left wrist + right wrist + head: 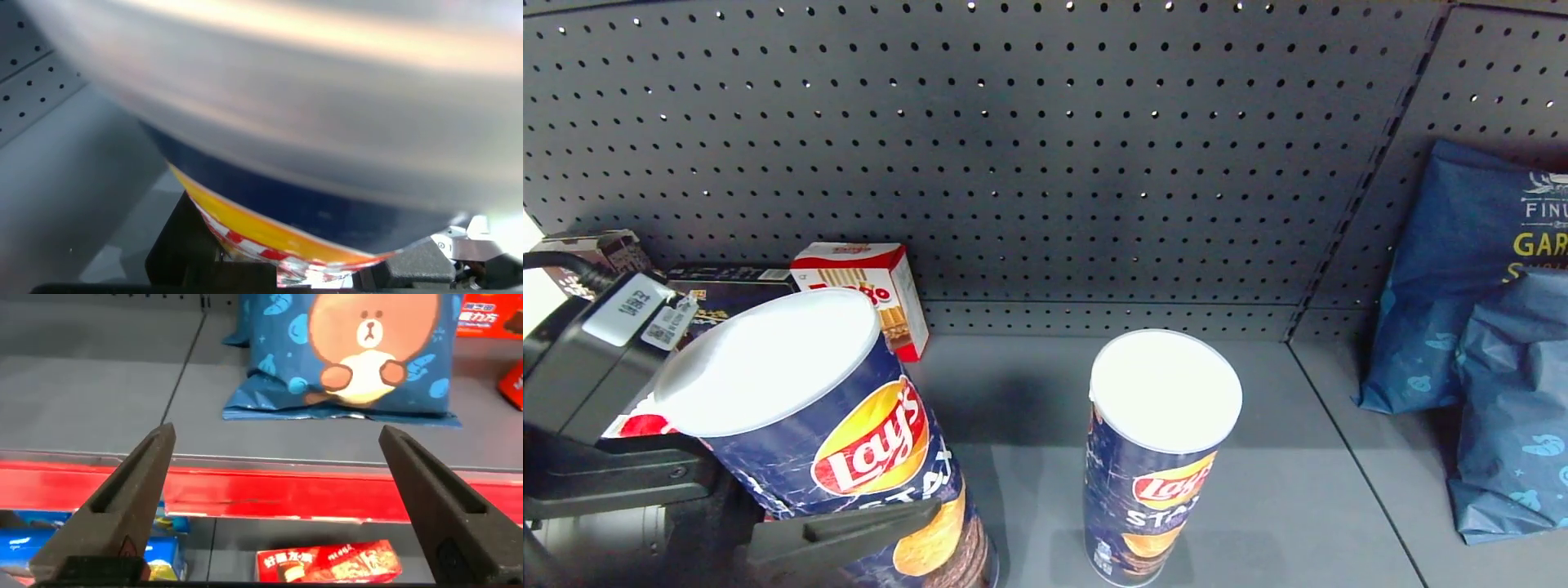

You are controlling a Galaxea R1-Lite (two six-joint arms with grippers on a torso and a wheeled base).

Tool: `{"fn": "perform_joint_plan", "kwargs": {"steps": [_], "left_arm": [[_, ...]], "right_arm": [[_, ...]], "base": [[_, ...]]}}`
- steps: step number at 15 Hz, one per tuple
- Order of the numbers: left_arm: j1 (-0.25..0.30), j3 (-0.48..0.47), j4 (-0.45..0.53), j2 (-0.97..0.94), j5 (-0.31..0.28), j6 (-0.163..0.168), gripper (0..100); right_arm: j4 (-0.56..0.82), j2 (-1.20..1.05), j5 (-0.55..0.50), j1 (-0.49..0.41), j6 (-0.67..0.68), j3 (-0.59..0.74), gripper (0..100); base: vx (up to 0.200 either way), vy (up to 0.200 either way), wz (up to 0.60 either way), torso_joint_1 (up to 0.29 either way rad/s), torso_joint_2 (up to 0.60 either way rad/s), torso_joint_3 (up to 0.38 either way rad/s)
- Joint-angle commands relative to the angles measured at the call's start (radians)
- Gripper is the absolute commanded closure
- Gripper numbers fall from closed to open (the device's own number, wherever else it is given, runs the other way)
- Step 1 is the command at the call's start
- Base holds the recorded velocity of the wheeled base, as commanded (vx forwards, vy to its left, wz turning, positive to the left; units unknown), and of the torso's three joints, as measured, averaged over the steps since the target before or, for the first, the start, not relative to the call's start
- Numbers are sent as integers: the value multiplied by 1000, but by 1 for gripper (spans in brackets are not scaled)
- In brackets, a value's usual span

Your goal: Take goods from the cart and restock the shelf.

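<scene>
– head view: where was the chip can (pixel 825 425)?
– clamped in the left gripper (pixel 817 494) over the shelf (pixel 1298 490), near a second can (pixel 1156 457) that stood upright. a red-white box (pixel 874 290) was behind, blue bags (pixel 1478 269) at the far right.
– right gripper (pixel 276 434)?
– wide open, empty, facing a bear-print bag (pixel 359 359).

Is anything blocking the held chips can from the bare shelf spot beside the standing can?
Nothing visible does. The left tool holds the chips can tilted; bare shelf lies between it and the standing can to its right. The wafer box sits behind.
</scene>
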Motion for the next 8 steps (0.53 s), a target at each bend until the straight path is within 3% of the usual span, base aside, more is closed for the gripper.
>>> {"fn": "perform_joint_plan", "kwargs": {"steps": [1,3,5,6,8], "left_arm": [[3,-5,-1,1,-2,0,100],[4,-25,-1,2,-3,0,100],[4,-43,1,5,-3,-2,100],[7,-56,2,8,-2,-2,100],[7,-86,6,10,-2,-2,100]], "right_arm": [[0,-1,68,1,-34,0,0],[5,-1,180,1,-44,0,0],[20,-1,138,0,-10,0,0],[74,-1,11,0,44,0,0],[72,-1,0,0,47,-2,0]], "base": [[0,0,0,0,0,0],[0,0,0,0,0,0],[0,0,0,0,0,0],[0,0,0,0,0,0],[0,0,0,0,0,0]]}}
